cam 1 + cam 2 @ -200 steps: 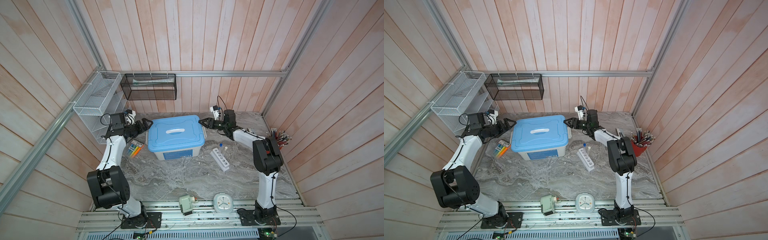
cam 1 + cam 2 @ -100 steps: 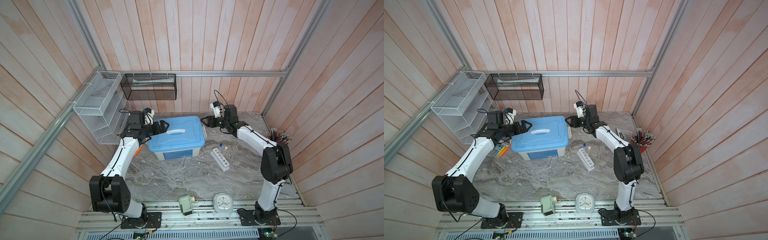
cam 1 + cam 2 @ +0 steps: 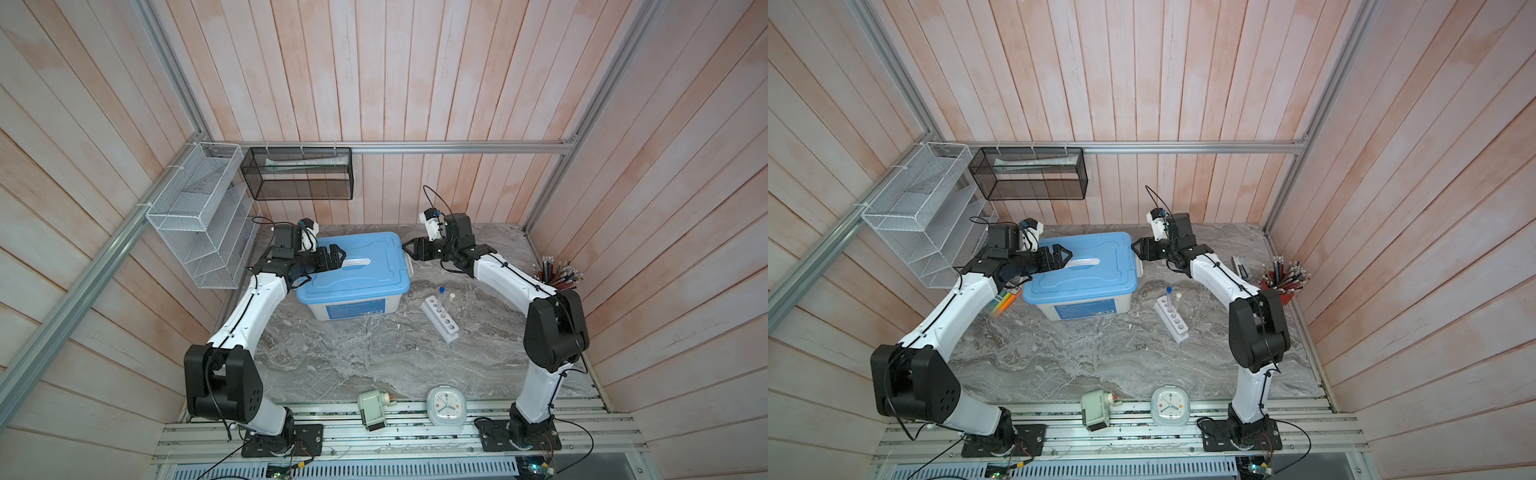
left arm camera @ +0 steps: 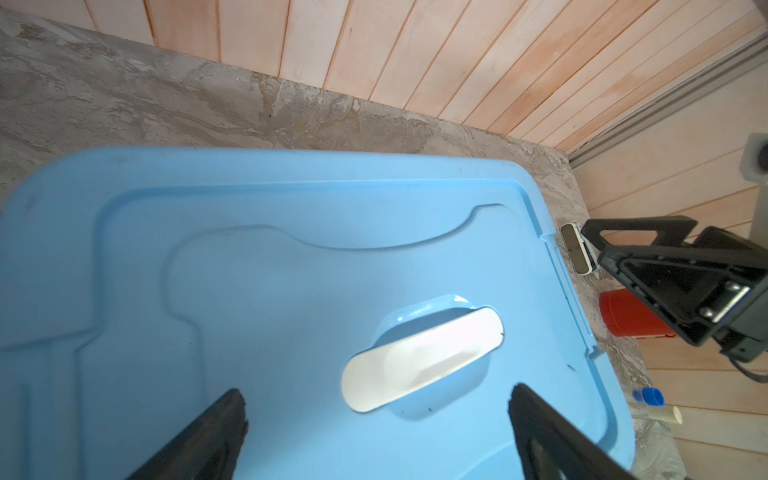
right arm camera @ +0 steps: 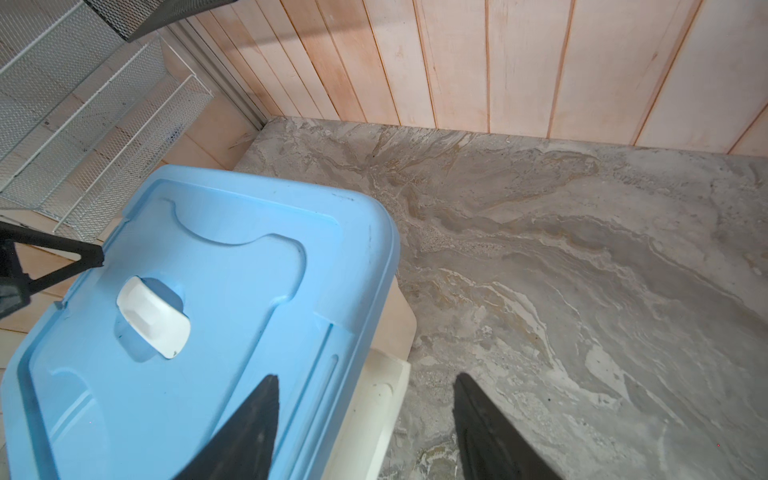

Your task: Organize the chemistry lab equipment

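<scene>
2 grippers were at the box [image 3: 359, 309] when i looked. the left gripper [image 3: 341, 255] hung over the blue lid [image 3: 370, 276], just beside its white handle [image 3: 356, 262]. its jaws were spread wide and empty. in the left wrist view the handle [image 4: 422, 359] lay between the fingers [image 4: 208, 436], a little ahead of their tips. the right gripper [image 3: 405, 249] was at the lid's right edge, jaws apart with nothing gripped. in the right wrist view 1 finger [image 5: 249, 428] sat over the lid's rim and the other over bare table [image 5: 582, 270], with the box's pale side showing between them. i couldn't tell whether either finger touched the box. the rack [image 3: 444, 326] stood on the table just right of the box, apart from both grippers. 2 tubes [image 3: 441, 299] stood upright in its far holes, 1 blue-capped, 1 white-capped. the clock [image 3: 446, 407] sat at the near edge.
</scene>
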Tool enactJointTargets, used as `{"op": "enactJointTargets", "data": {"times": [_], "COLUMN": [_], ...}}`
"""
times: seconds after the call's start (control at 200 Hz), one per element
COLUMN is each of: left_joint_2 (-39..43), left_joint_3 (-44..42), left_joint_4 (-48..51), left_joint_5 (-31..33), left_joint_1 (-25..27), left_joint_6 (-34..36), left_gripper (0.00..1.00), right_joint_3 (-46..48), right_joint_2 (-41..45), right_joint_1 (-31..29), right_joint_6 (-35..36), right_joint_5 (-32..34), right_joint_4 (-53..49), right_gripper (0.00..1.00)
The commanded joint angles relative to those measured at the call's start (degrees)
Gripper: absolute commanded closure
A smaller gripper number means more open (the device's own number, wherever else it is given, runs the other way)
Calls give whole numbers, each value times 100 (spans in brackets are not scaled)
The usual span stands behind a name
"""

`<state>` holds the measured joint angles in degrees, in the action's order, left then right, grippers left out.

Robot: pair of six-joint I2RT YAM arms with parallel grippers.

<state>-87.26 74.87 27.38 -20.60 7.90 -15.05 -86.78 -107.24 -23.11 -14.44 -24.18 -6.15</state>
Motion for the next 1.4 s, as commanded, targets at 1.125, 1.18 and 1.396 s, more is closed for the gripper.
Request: {"op": "enactJointTargets", "data": {"times": [1.125,1.18,1.396], "left_joint_2": [-224,-250,-326], "left_joint_3": [-319,-291,-215], "left_joint_4": [-919,-886,-819], "left_joint_5": [1121,1124,1202], "left_joint_1": [1319,1341,1453], "left_joint_6": [362,362,345], "left_gripper": [0,0,0], "right_joint_3": [960,957,673], "right_joint_2": [245,190,-279], "right_joint_1": [512,538,661], "right_joint_6": [-1026,-1026,-791], "right_joint_5": [-2085,-2176,-2646], "right_joint_4": [1028,1097,870], "right_gripper": [12,10,5]}}
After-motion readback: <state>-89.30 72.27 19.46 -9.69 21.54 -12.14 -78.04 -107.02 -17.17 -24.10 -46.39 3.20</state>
